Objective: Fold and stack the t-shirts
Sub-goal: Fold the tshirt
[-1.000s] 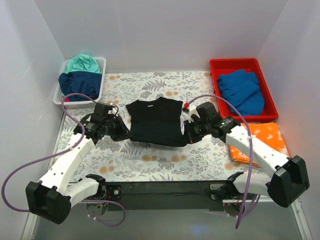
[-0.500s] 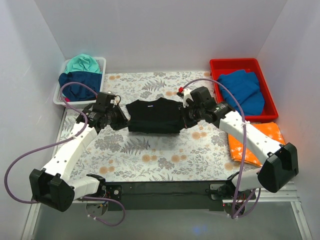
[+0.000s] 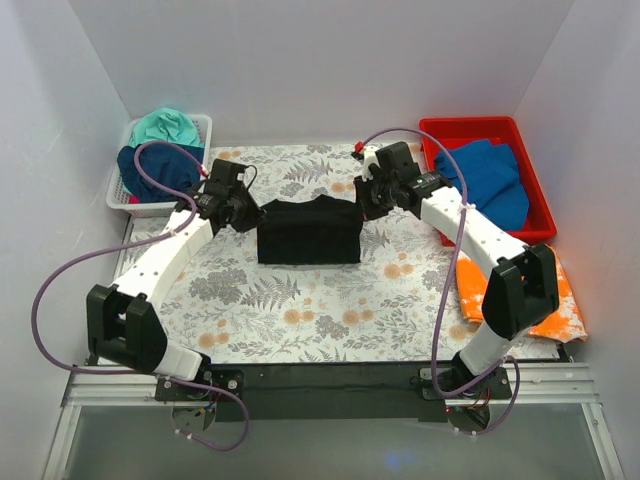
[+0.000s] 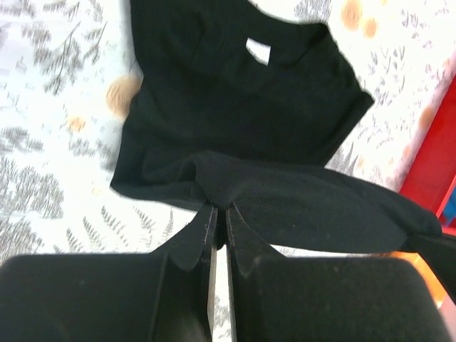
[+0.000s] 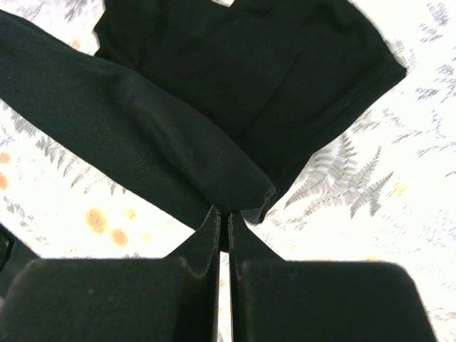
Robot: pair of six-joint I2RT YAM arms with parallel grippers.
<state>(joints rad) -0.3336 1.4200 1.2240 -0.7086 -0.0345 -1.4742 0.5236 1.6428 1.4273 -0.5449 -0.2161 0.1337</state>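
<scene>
— What sits furthest left?
— A white basket (image 3: 206,125) at the back corner, with a teal t-shirt (image 3: 165,125) heaped on a navy t-shirt (image 3: 165,170).

— And the left gripper?
— The left gripper (image 3: 248,213) is at the left edge of the black t-shirt (image 3: 308,232). Its jaws are pressed together on a pinch of the black cloth (the wrist view shows fabric bunched right at the fingertips).

— Where does that shirt lie?
— Mid-table on the printed table cloth (image 3: 300,300), between the two arms, doubled over into a rough rectangle. A raised fold spans from one gripper to the other above the lower layer. Its white label (image 4: 258,50) shows by the collar.

— The right gripper?
— The right gripper (image 3: 366,200) is at the shirt's right edge, closed likewise on the end of that fold.

— Further right?
— A red tray (image 3: 470,123) holds a blue t-shirt (image 3: 490,180). Nearer the camera, an orange t-shirt (image 3: 568,305) lies on the table, partly hidden by the right arm.
</scene>
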